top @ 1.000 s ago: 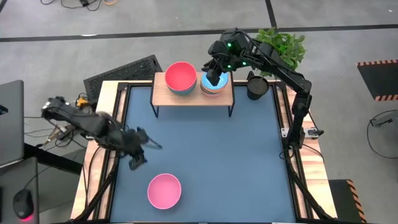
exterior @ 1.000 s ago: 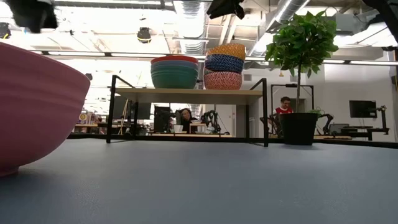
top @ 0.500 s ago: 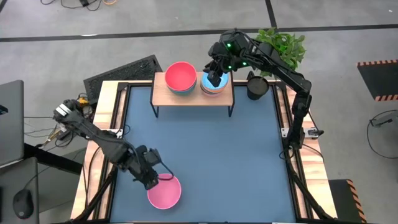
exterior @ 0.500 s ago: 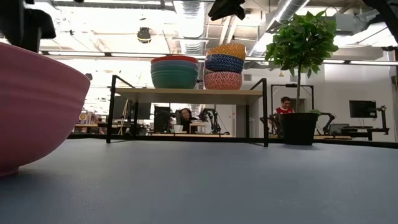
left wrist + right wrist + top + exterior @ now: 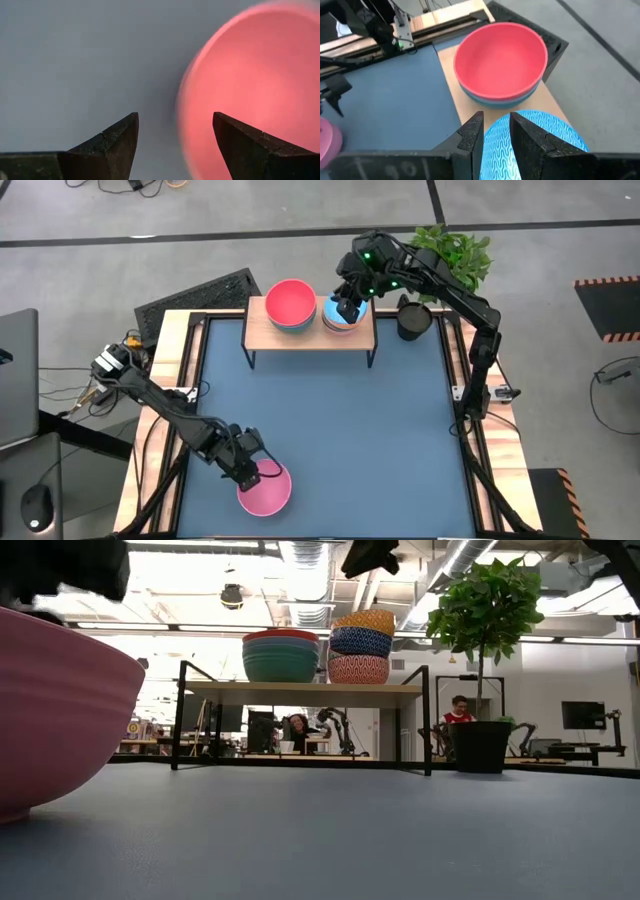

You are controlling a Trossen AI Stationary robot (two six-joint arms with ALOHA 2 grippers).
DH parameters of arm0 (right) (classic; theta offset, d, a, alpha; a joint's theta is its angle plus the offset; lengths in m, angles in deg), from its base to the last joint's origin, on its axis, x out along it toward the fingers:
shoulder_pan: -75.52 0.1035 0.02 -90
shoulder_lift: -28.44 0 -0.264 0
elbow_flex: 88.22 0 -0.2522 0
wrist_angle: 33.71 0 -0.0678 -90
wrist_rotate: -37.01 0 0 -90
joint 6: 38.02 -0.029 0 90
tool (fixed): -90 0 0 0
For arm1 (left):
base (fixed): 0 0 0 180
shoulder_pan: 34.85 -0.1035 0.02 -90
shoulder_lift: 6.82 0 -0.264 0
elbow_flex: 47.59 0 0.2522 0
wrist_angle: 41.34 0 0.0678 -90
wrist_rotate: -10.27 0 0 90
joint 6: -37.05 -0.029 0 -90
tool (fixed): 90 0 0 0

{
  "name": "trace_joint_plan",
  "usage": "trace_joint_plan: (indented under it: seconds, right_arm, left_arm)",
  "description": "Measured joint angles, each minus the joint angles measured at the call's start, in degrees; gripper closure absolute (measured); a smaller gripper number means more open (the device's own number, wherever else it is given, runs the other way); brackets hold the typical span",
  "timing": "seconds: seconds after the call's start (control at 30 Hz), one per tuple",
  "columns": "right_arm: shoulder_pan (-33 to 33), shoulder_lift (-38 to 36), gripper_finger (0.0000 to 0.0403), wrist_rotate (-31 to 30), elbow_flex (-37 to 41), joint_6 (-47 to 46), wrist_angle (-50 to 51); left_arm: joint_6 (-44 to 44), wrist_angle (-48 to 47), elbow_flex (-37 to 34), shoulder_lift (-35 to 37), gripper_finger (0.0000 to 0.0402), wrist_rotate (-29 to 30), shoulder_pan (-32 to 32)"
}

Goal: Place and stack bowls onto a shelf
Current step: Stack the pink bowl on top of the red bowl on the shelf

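Pink bowl (image 5: 265,489) sat alone at lower left of high view, on blue table (image 5: 340,430). We saw left gripper (image 5: 252,472) at bowl's upper-left rim, fingers (image 5: 117,140) spread, rim between them. Shelf (image 5: 262,332) stood at top centre: red bowl (image 5: 290,301) topping left stack, bright blue bowl (image 5: 335,311) topping right stack. Right gripper (image 5: 349,307) hovered over blue bowl, fingers (image 5: 472,132) slightly apart, empty. Black cup (image 5: 413,319) and plant (image 5: 455,250) at shelf's right.

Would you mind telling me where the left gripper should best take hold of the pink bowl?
Probably at the rim nearest the left gripper, coming from above: the pink bowl sits upright and open, so one finger can go inside its thin wall and the other outside.
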Motion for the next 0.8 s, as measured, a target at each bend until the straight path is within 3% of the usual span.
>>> trace_joint_plan:
  seconds: [0.13,0.23,0.5,0.7,0.8]
  right_arm:
    - [0.09,0.00,0.0285,0.00,0.00,-0.02,1.81]
    - [0.09,0.00,0.0285,0.00,0.00,-0.02,2.04]
    - [0.09,0.00,0.0285,0.00,0.00,-0.44,2.18]
    - [0.09,0.00,0.0285,0.00,0.00,-0.46,1.94]
    - [0.09,-0.05,0.0285,0.02,0.00,-0.46,1.54]
  left_arm:
    - [-0.35,2.88,-3.25,-0.01,0.0167,-3.55,-0.41]
    - [-0.50,2.28,-3.93,-0.01,0.0198,-5.69,-1.15]
    - [2.45,-0.84,-2.24,0.01,0.0386,-7.86,-2.71]
    - [6.35,-13.33,3.67,0.82,0.0399,-5.37,-4.99]
    - [7.24,-23.39,8.96,2.93,0.0401,0.44,-6.84]
